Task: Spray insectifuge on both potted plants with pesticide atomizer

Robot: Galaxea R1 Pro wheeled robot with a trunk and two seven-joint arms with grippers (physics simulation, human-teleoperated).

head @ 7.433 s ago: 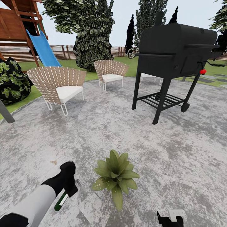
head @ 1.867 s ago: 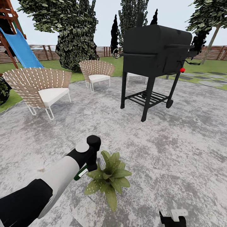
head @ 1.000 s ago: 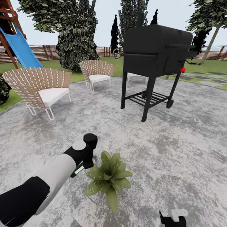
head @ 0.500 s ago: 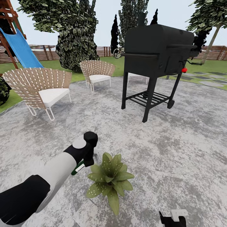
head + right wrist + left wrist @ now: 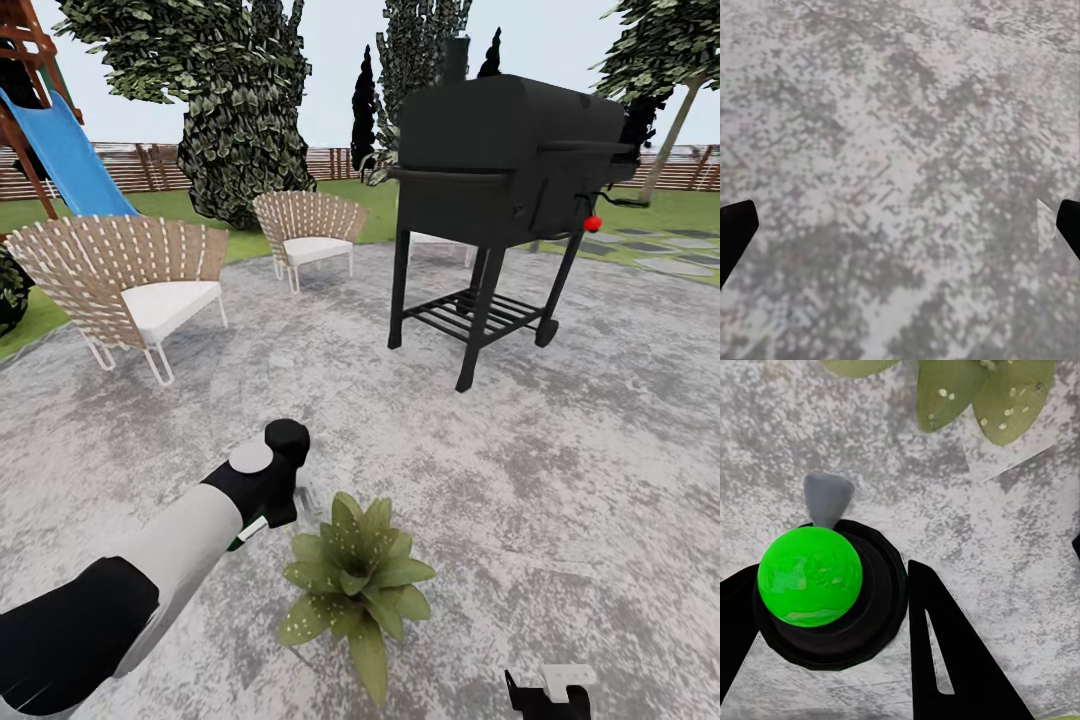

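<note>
One potted plant (image 5: 357,592), a low rosette of speckled green leaves, sits on the grey paved patio (image 5: 560,500) in the head view. My left gripper (image 5: 283,503) hovers just left of it and slightly above, shut on the pesticide atomizer (image 5: 247,531). The left wrist view shows the atomizer's black top with a bright green ball (image 5: 810,576) between the black fingers (image 5: 949,660). The plant's leaves (image 5: 1009,397) lie just beyond the nozzle. My right gripper (image 5: 546,692) hangs low at the right, open over bare paving (image 5: 900,180). The second plant is out of view.
A black barbecue grill (image 5: 505,170) stands ahead to the right. Two woven chairs (image 5: 130,275) (image 5: 308,232) stand at the left and middle. A blue slide (image 5: 65,155), a large bush (image 5: 245,130), lawn and a slatted fence (image 5: 340,160) lie beyond the patio.
The whole view has shifted a little, so the grill and plant sit slightly further left. My left gripper with the atomizer has risen from low left to beside the plant.
</note>
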